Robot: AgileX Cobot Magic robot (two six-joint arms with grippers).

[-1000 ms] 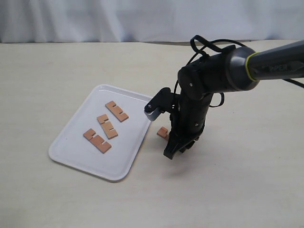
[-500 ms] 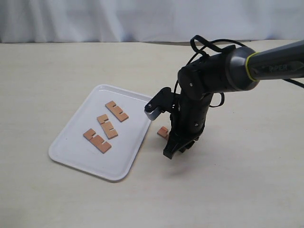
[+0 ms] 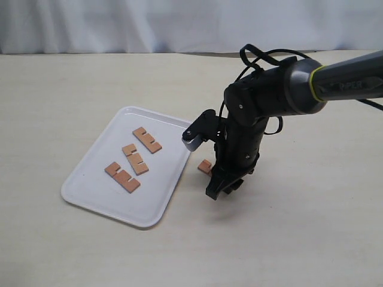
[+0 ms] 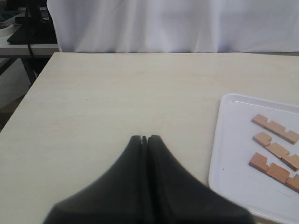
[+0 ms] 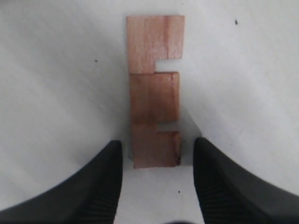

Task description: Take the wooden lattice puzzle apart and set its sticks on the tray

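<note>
Exterior: three notched reddish-brown wooden sticks (image 3: 136, 159) on the flat white plastic tray (image 3: 90, 188), fourth stick (image 3: 205, 166) just beside it under the right gripper (image 3: 216, 191). Left wrist: left gripper (image 4: 144, 138) clenched on nothing. Right wrist: jaws spread around that stick's end, probably lining up the grab.

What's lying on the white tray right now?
Three notched sticks lie flat on the tray, apart. The fourth stick sits off it on the table, mostly hidden behind the right arm.

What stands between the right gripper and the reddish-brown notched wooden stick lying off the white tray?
Nothing visible: the open right gripper straddles one end of the reddish-brown notched wooden stick, with only bare table in the gaps.
</note>
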